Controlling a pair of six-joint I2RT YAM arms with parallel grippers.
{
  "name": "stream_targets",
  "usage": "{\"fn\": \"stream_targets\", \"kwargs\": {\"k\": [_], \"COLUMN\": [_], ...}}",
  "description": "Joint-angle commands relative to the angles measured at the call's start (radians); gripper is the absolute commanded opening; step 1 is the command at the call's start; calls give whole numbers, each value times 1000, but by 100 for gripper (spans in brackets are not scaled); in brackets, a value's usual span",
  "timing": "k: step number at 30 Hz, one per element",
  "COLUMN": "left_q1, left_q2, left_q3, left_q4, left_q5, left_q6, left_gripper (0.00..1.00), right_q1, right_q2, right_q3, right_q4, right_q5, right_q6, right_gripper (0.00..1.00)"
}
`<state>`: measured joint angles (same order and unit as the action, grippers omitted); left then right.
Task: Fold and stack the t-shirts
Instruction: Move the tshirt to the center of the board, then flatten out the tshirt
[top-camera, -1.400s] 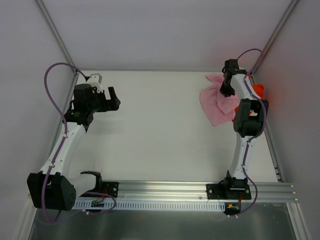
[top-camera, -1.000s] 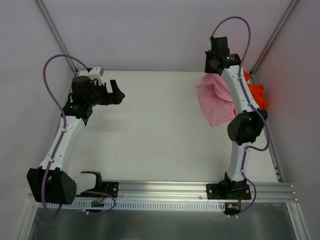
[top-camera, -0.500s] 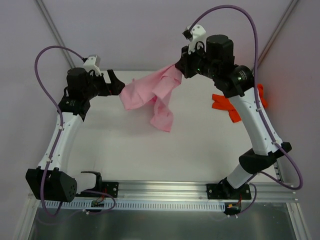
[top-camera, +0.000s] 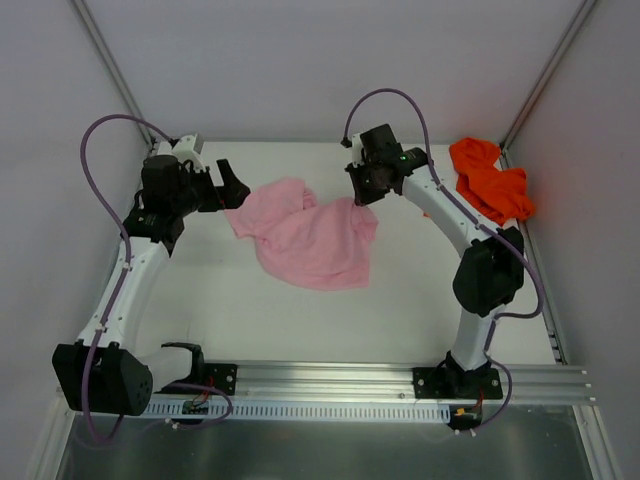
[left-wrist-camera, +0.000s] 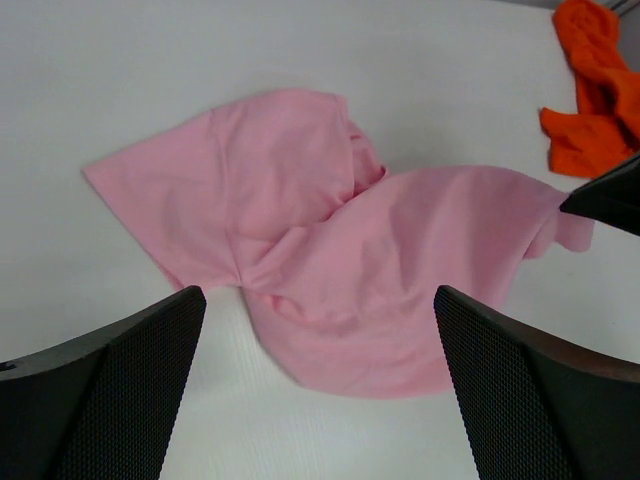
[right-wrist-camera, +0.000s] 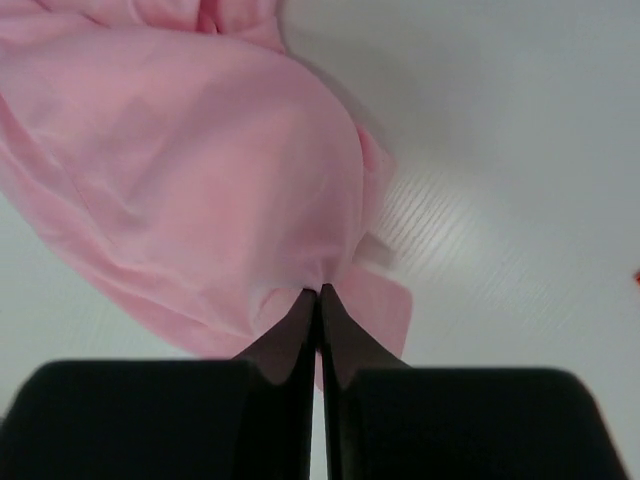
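The light pink t-shirt lies crumpled on the white table in the middle. My right gripper is shut on the pink t-shirt's right edge, the cloth bunching at the fingertips. The same pink t-shirt spreads below my left gripper, whose fingers stand wide apart with nothing between them. In the top view the left gripper hangs just left of the shirt's upper left corner. The bright orange t-shirt sits bunched at the back right corner, and the orange t-shirt shows at the upper right of the left wrist view.
Grey walls with metal corner posts close in the table at the back and sides. An aluminium rail carrying both arm bases runs along the near edge. The right arm's elbow hangs over the table's right side.
The right gripper has carried the pink t-shirt from the back right to the middle and still holds it by its edge. The orange t-shirt is left uncovered. The left gripper stayed open.
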<state>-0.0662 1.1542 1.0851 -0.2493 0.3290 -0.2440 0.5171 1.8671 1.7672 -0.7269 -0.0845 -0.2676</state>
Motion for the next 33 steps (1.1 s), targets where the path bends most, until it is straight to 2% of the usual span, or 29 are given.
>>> {"fn": "stream_targets", "kwargs": {"k": [1,3,6,7,9,11,14,20,23,24,27,33], "left_q1": [-6,-6,-6,-6,-6,-6,-6,-6,-6,-6,-6,-6], "left_q2": [22,44,84,97,148,189,283,439,481,492,529,590], "left_q3": [-30,-33,-25,-22,-8,10,36,58,64,65,59,39], "left_q4": [-4,-4,7,13,15,-1,-19,15,28,25,38,93], "left_q5": [-51,-83,-102,-123,-163,-261,-321,-387,-403,-407,-407,-363], "left_q6": [-44,-60,-70,-81,-101,-159,-236,-373,-403,-422,-461,-527], "left_gripper": [99,99,99,99,99,99,99,92,89,89,85,74], "right_q1": [11,12,14,15,18,17,18,17,18,18,18,18], "right_q2": [-22,-107,-244,-272,-343,-385,-431,-398,-396,-396,-394,-390], "right_q3": [-78,-226,-356,-414,-471,-553,-629,-640,-617,-592,-522,-413], "right_q4": [-43,1,53,53,46,49,67,130,130,127,110,86], "right_q5": [-12,-73,-164,-178,-173,-138,-109,-146,-139,-138,-133,-136], "right_q6": [34,83,126,126,114,113,122,159,145,137,114,90], "right_gripper": [1,1,1,6,16,19,20,20,33,41,52,57]}}
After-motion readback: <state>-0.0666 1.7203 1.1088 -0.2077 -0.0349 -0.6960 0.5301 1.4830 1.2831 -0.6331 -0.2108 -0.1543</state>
